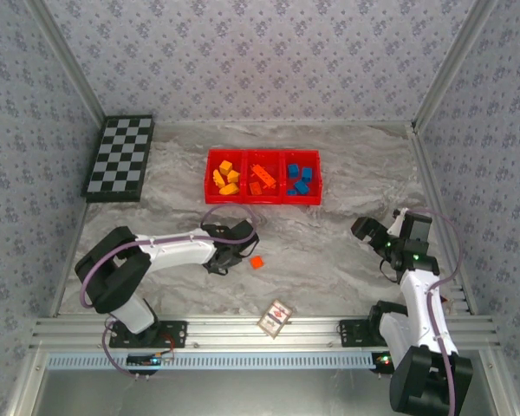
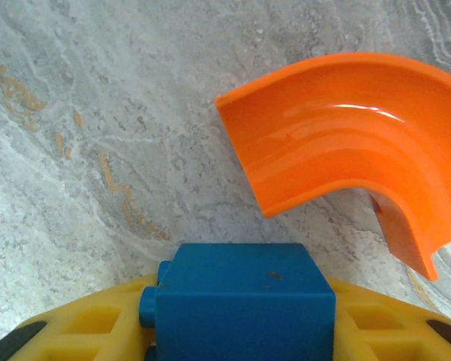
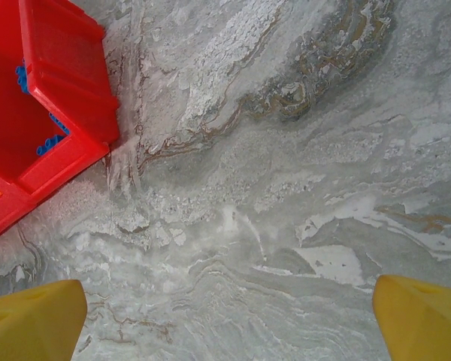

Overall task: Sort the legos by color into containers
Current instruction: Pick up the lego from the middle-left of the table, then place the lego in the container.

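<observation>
Left claw [image 1: 230, 256] is pinching a blue brick [image 2: 244, 301], jaws mostly closed around it. A curved orange brick [image 2: 338, 135] is lying on the marble tabletop [image 2: 98, 113] just beside it, around 1 o'clock. Right claw [image 3: 225, 320] is hanging wide open over bare marble, gripping nothing, with the red tray [image 3: 68, 83] corner sitting at 10 o'clock.

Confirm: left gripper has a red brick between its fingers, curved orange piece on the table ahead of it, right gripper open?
No. The left gripper holds a blue brick, not a red one; the left wrist view shows it. The curved orange piece ahead of it and the open right gripper are as stated.
</observation>
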